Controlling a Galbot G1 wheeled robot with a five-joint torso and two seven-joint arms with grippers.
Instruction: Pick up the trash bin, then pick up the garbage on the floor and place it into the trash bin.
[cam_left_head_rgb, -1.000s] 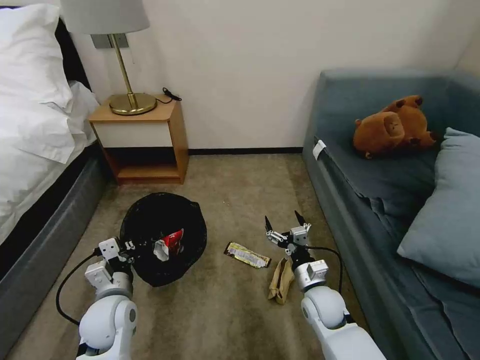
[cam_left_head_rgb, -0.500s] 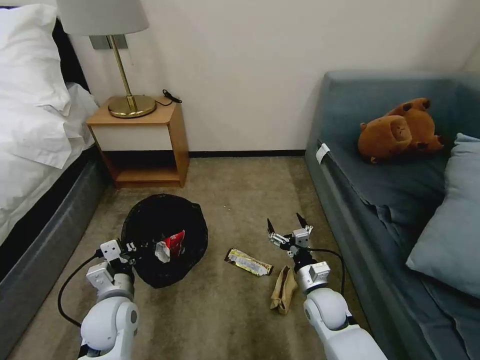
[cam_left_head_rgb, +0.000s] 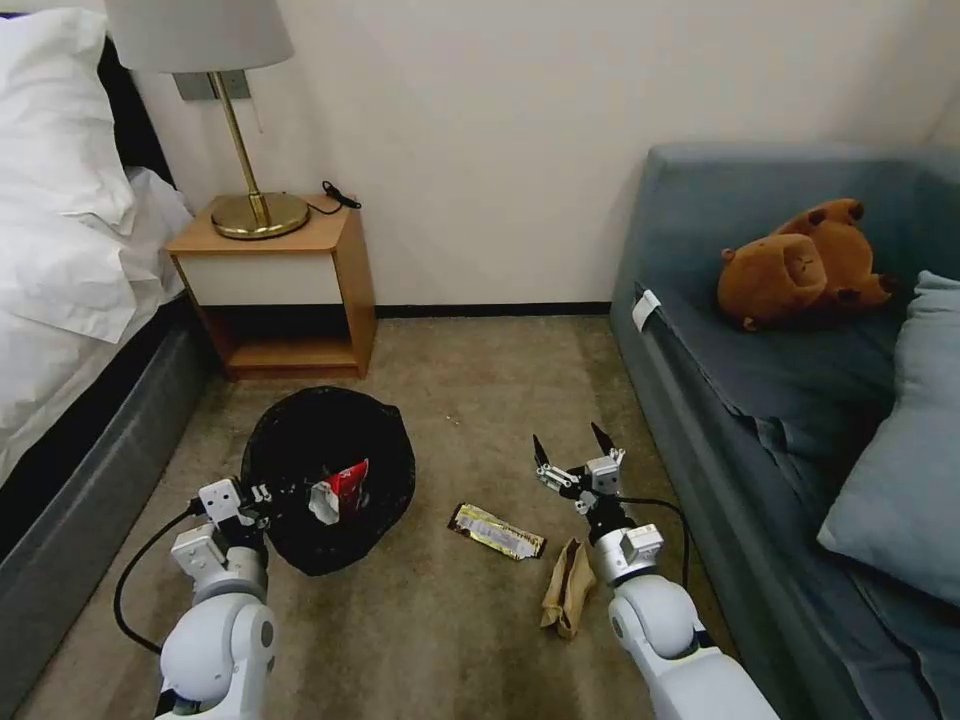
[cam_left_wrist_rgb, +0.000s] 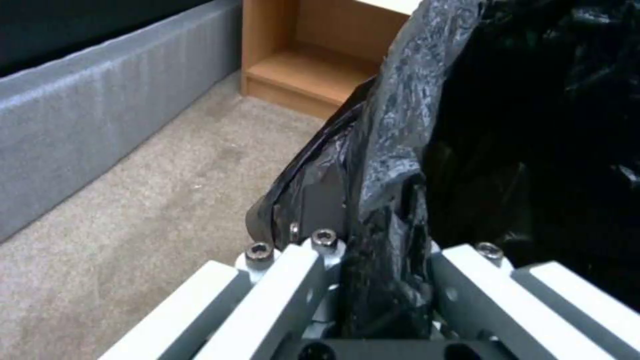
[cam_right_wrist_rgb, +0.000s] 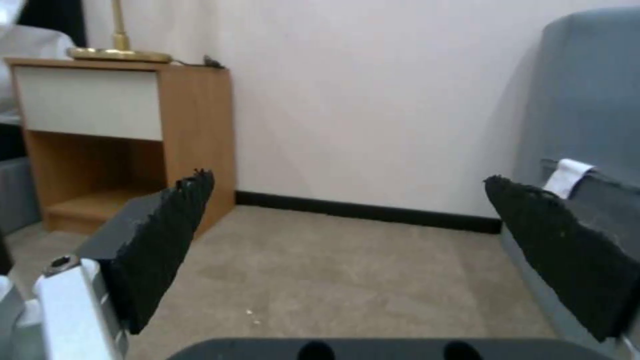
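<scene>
The trash bin (cam_left_head_rgb: 325, 450), lined with a crinkly black bag, is at the left over the carpet. My left gripper (cam_left_head_rgb: 262, 493) is shut on its near rim, and the left wrist view shows the bag (cam_left_wrist_rgb: 400, 165) pinched between the fingers (cam_left_wrist_rgb: 313, 215). A red-and-white snack packet (cam_left_head_rgb: 340, 488) lies inside the bin. On the floor lie a yellow-black bar wrapper (cam_left_head_rgb: 497, 531) and a crumpled tan paper (cam_left_head_rgb: 566, 588). My right gripper (cam_left_head_rgb: 570, 445) hovers open and empty just beyond the paper, its black pads (cam_right_wrist_rgb: 167, 240) wide apart.
A wooden nightstand (cam_left_head_rgb: 290, 290) with a brass lamp (cam_left_head_rgb: 255, 210) stands against the far wall. A bed (cam_left_head_rgb: 70, 300) borders the left side. A blue-grey sofa (cam_left_head_rgb: 760, 400) with a brown capybara plush (cam_left_head_rgb: 800, 265) and a cushion (cam_left_head_rgb: 900, 460) borders the right. Open carpet lies between.
The whole head picture has shifted a little, so the camera moved. The bin and both grippers keep their places relative to each other, but the floor litter is a little nearer to me.
</scene>
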